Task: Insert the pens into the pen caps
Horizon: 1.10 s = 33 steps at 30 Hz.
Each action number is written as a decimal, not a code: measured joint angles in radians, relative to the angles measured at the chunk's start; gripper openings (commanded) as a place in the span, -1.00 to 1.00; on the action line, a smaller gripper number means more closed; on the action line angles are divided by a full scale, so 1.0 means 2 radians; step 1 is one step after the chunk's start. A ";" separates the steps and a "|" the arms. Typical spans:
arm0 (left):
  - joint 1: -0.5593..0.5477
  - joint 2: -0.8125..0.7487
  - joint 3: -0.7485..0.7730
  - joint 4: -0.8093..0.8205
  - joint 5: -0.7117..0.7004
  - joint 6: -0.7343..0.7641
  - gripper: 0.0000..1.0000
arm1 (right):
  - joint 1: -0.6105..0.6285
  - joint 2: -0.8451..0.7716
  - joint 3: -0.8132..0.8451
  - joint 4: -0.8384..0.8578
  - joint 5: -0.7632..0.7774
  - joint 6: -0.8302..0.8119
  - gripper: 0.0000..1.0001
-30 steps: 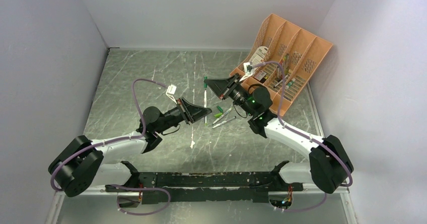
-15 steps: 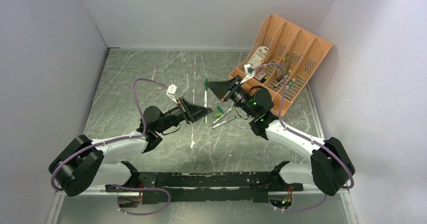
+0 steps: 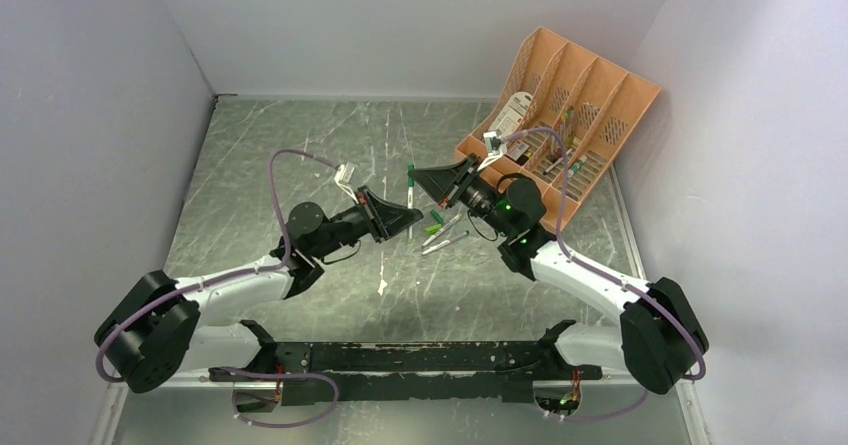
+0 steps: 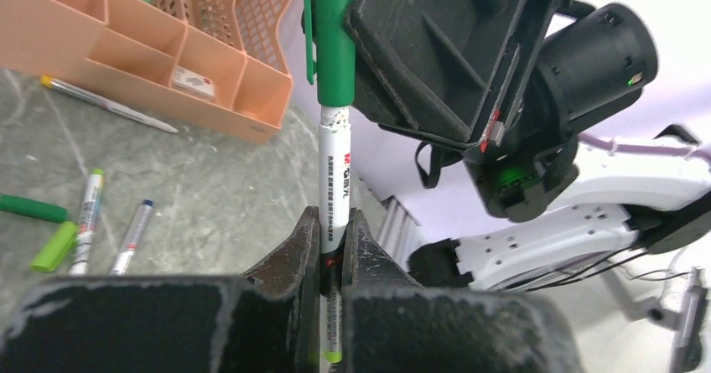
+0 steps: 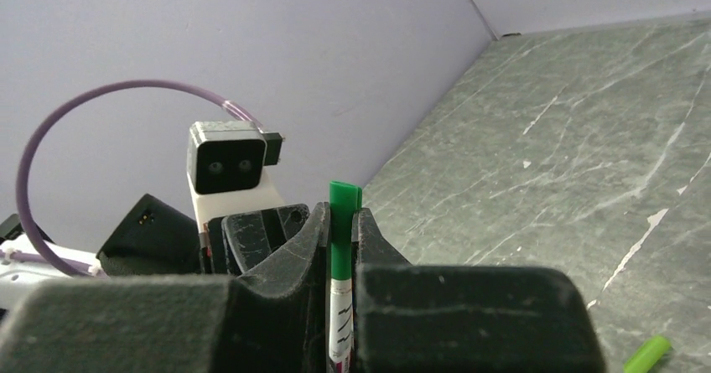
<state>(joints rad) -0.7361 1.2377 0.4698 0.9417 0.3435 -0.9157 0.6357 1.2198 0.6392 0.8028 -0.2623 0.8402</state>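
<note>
Both grippers hold one pen upright between them above the table. My left gripper (image 4: 333,219) (image 3: 404,218) is shut on the white barrel of the pen (image 4: 334,172) (image 3: 410,198). My right gripper (image 5: 339,215) (image 3: 419,179) is shut on a green pen cap (image 5: 340,235) (image 4: 335,38) (image 3: 410,171) whose lower end sits over the pen's tip. Two more pens (image 4: 86,220) (image 4: 132,237) lie on the table, with a dark green cap (image 4: 33,208) and a light green cap (image 4: 54,246) beside them.
An orange organizer (image 3: 585,100) (image 4: 180,50) with mixed stationery stands at the back right, just behind my right arm. A thin pen (image 4: 107,104) lies in front of it. Grey walls close in the left, back and right sides.
My left gripper has moved slightly toward the back, pushing the pen toward the cap in my right gripper. Less of the white barrel shows between the two grippers.
</note>
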 measured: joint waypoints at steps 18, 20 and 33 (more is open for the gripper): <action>0.003 -0.061 0.049 -0.110 0.004 0.259 -0.87 | 0.002 -0.121 0.032 -0.170 -0.001 -0.124 0.22; 0.003 -0.065 0.049 -0.117 0.007 0.276 -0.86 | 0.002 -0.131 0.038 -0.188 0.008 -0.134 0.22; 0.003 -0.063 0.065 -0.167 0.018 0.334 -0.86 | 0.003 -0.092 0.095 -0.229 0.017 -0.151 0.21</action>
<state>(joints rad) -0.7292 1.1114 0.5995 0.6071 0.3786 -0.2485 0.6411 1.0359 0.8288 0.3450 -0.2283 0.5373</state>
